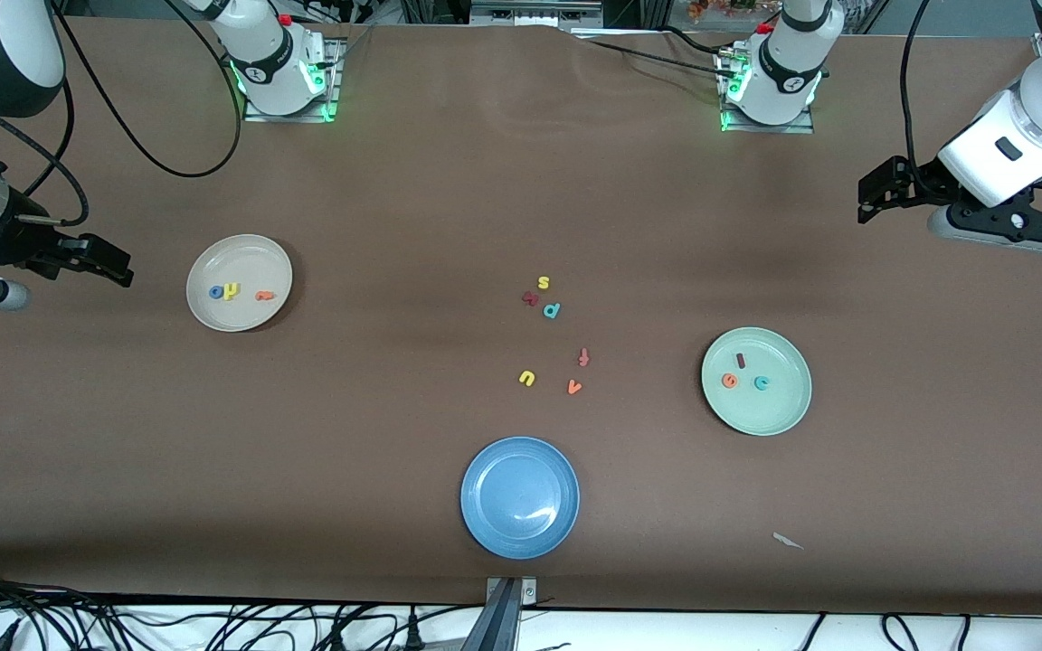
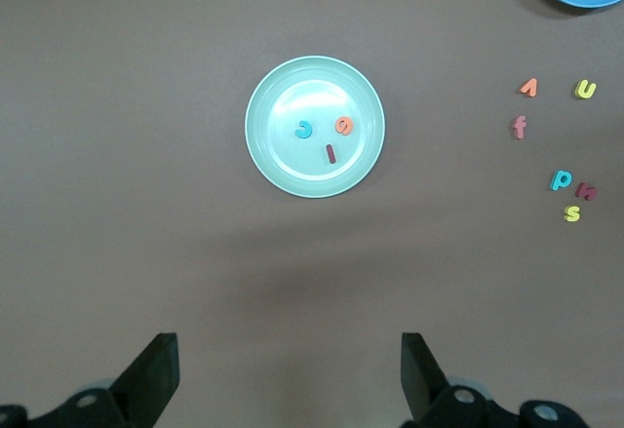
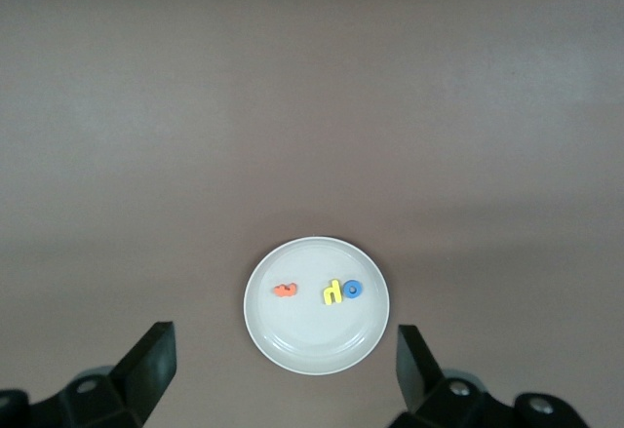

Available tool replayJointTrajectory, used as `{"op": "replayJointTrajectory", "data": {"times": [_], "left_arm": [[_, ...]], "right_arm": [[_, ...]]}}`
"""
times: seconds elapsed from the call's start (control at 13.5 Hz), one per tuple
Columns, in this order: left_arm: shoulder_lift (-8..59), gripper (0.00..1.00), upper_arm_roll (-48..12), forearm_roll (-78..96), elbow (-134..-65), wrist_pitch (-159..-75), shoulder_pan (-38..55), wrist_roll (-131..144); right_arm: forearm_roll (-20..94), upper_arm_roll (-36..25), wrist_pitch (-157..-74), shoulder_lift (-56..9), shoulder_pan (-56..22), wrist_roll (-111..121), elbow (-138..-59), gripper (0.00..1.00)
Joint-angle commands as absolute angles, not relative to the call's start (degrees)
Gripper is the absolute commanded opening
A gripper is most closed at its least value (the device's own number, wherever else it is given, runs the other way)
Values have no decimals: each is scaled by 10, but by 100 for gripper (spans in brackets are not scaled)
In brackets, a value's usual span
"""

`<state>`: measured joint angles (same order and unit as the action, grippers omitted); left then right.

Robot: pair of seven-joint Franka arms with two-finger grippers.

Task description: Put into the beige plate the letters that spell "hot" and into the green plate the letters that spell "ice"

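The yellow "h" (image 1: 231, 290), blue "o" (image 1: 216, 292) and orange "t" (image 1: 263, 296) are lying in the beige plate (image 1: 213, 316). The dark red "i" (image 1: 740, 360), teal "c" (image 1: 762, 383) and orange "e" (image 1: 730, 381) are sitting in the green plate (image 1: 788, 411). The right gripper (image 1: 118, 267) and left gripper (image 1: 866, 203) are hovering over the surface (image 1: 394, 208) at their own ends, fingers apart, holding nothing.

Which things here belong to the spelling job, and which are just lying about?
Job:
beige plate holding "h", "o", "t"
green plate holding "i", "c", "e"

Lying about:
blue plate
loose "s", "p", "f", "u", "v", dark red letter
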<state>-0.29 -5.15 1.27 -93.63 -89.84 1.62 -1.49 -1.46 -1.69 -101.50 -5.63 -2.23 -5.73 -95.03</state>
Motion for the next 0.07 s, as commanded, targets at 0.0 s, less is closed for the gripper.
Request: {"op": "replayJointTrajectory", "data": {"times": [0.0], "left_arm": [[-13,100,-49,27,-949,-900,11,-25]], "right_arm": [[-11,-15,-999,-54,-18,-59,-939,100]]}}
